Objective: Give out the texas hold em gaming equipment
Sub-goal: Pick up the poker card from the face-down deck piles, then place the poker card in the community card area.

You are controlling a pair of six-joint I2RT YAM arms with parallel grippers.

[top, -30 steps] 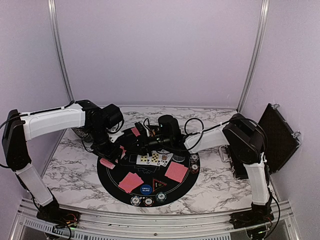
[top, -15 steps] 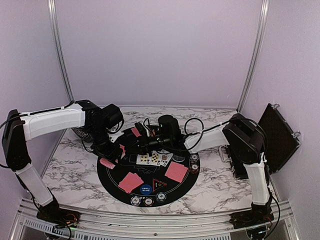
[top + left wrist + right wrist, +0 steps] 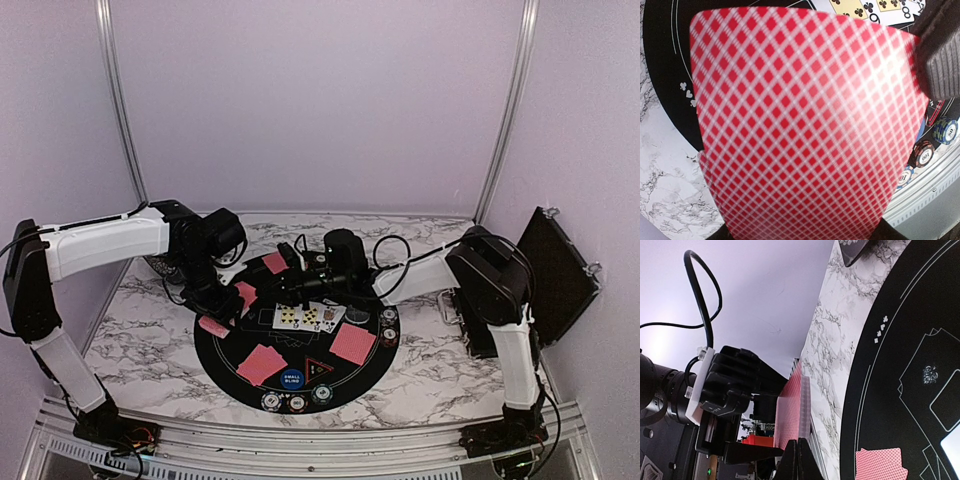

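One deck (image 3: pixel 805 125) pinched by left gripper (image 3: pixel 224 311)

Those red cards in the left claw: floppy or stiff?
Probably floppy: the red cards look bowed in the left gripper. Likely slippery too; the back shows glare. A thin pack, so probably light.

A stack of red-backed playing cards (image 3: pixel 805 125), diamond-patterned, is gripped in the left gripper (image 3: pixel 222 308) over the left edge of the round black mat (image 3: pixel 355 380). Face-up cards (image 3: pixel 305 316) are laid in a row at the mat's centre. Toward the near side lie a left face-down pile (image 3: pixel 262 363) and a right face-down pile (image 3: pixel 352 343). Between them lie a blue button (image 3: pixel 291 378) and a black triangular marker (image 3: pixel 318 366). Three striped chips (image 3: pixel 297 403) are set along the near rim.
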